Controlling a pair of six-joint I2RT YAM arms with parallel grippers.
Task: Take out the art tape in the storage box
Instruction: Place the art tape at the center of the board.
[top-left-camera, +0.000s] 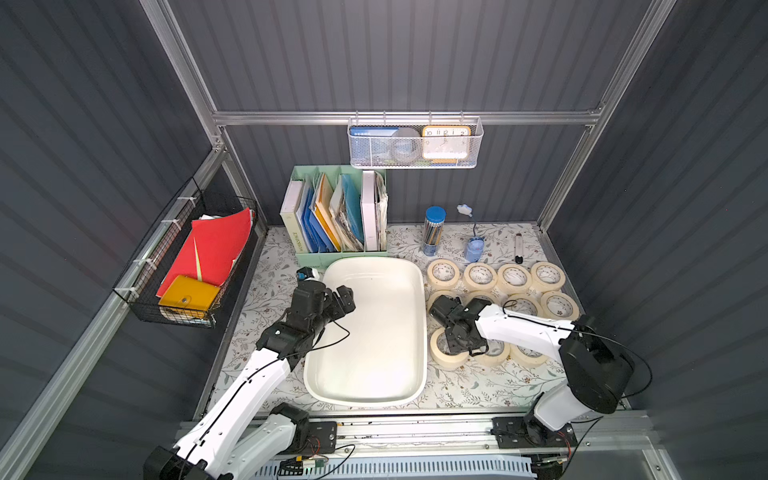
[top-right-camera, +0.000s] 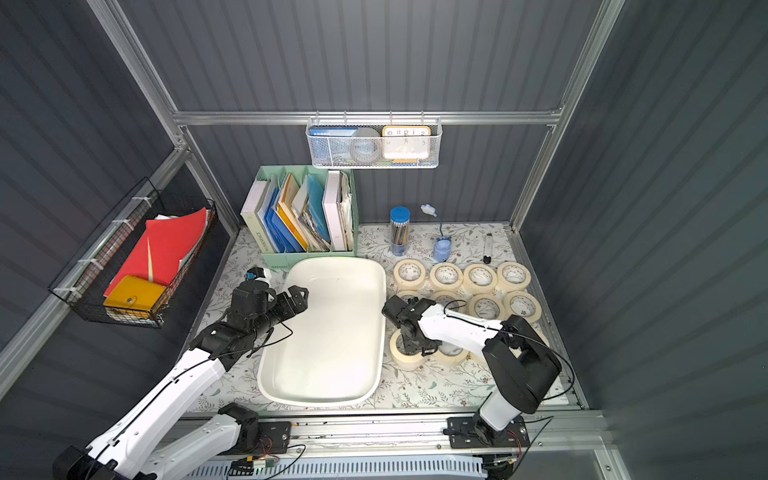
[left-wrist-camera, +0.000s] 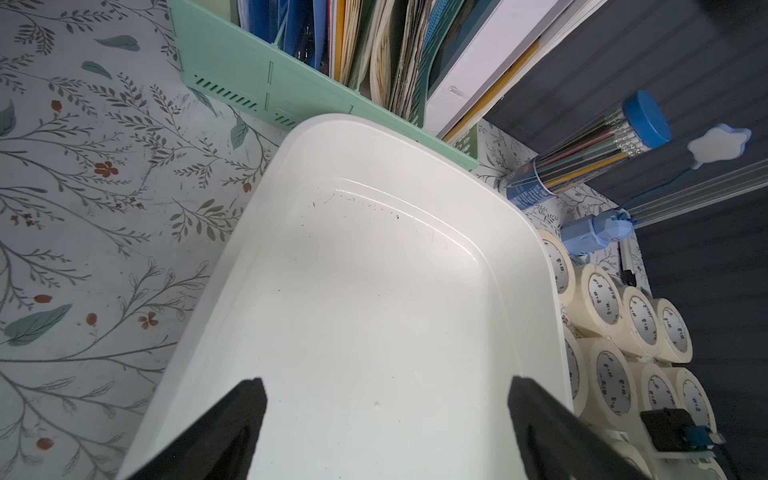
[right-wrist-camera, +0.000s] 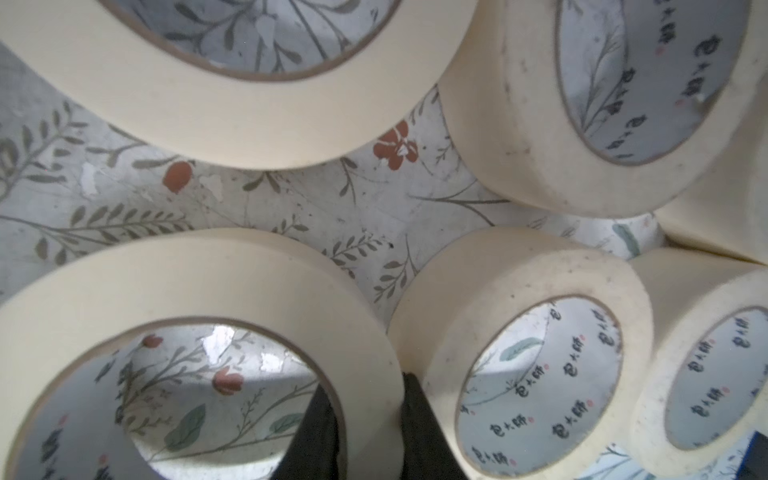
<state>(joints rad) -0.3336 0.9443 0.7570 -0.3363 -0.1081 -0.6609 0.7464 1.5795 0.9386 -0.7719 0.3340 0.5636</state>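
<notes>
The left end effector (top-left-camera: 347, 300) hovers over the storage box's (top-left-camera: 374, 260) left rim, jaws wide apart. To the right of the box, the right end effector (right-wrist-camera: 365, 388) points down, clamped on an art tape roll's (right-wrist-camera: 187, 282) wall.

Storage box (top-left-camera: 374, 340) mid-desk (top-left-camera: 266, 291), long side running front to back. File holder (top-left-camera: 309, 258) just behind it. Art tape (top-left-camera: 514, 277) on the desk right of the box: two rows of four at the back, more rolls nearer the front, lying flat, packed side by side. Pencil tube (top-left-camera: 433, 230), small gadget (top-left-camera: 473, 248) and pen (top-left-camera: 518, 248) behind the tape, by the back wall. Mesh basket (top-left-camera: 415, 143) on the rail above. Wire basket (top-left-camera: 183, 266) on the left wall. Left claw (top-left-camera: 348, 300) over the box's far-left rim. Right claw (right-wrist-camera: 365, 382) down on a front roll beside the box, one finger inside the ring, one outside.
</notes>
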